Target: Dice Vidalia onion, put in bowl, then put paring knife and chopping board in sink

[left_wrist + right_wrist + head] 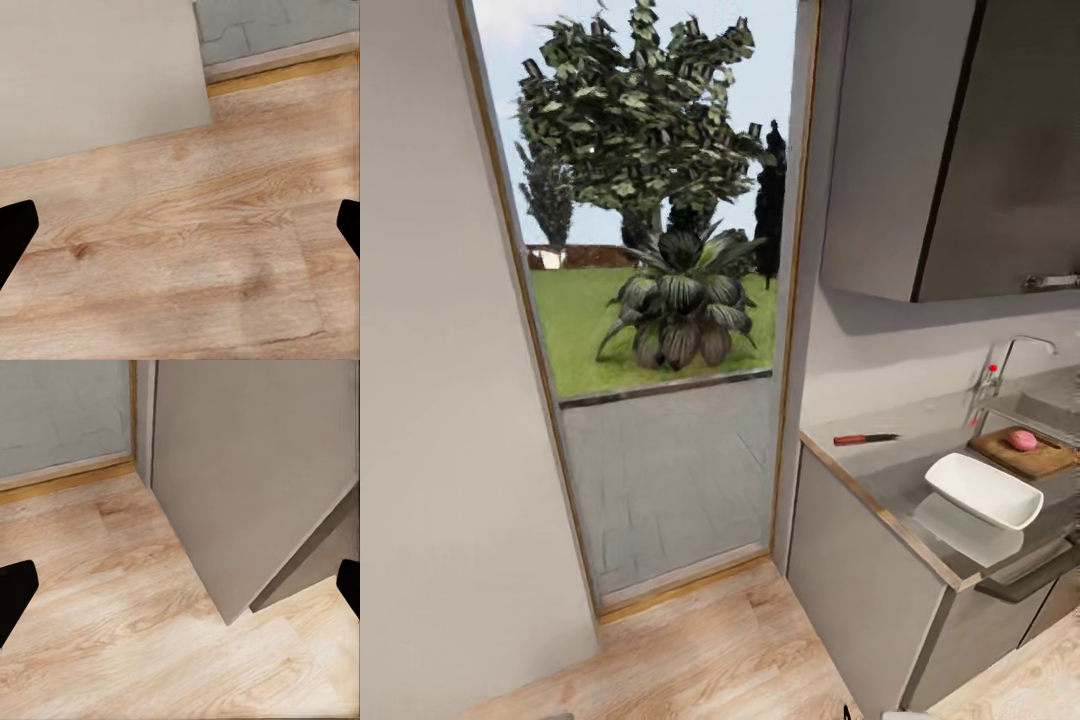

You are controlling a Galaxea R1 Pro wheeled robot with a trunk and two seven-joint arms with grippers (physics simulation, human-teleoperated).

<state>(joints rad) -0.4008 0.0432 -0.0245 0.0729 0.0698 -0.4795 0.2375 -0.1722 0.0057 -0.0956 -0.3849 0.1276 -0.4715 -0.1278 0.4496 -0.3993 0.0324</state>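
Observation:
At the right of the head view, the grey countertop (pixel 880 468) carries the red-handled paring knife (pixel 865 439) near its left end. The white bowl (pixel 985 490) rests close to the front edge. Behind the bowl lies the brown chopping board (pixel 1032 458) with the pinkish Vidalia onion (pixel 1021 440) on top. The sink (pixel 1052 406) and its chrome tap (pixel 1012 362) are just beyond the board, partly cut off by the frame. My left gripper (pixel 180 232) hangs open over wooden floor. My right gripper (pixel 180 592) is open too, above the floor by a cabinet corner.
A tall glass door (pixel 660 300) straight ahead looks onto a paved patio and garden. A plain wall (pixel 440 400) stands at the left. Grey wall cabinets (pixel 960 150) hang above the counter. Wooden floor (pixel 710 650) lies between me and the base cabinet front (pixel 850 580).

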